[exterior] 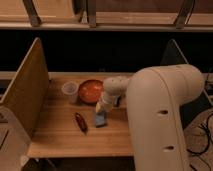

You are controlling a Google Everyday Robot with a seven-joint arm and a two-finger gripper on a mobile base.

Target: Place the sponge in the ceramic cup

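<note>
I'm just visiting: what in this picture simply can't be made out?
- Camera view: whether the pincer, just above the sponge, touches it; too small to tell.
- Camera view: the table's right side, hidden behind the robot's arm.
- Camera view: the ceramic cup's inside, too small and dim.
- Camera view: what the dark red thing is, too small.
</note>
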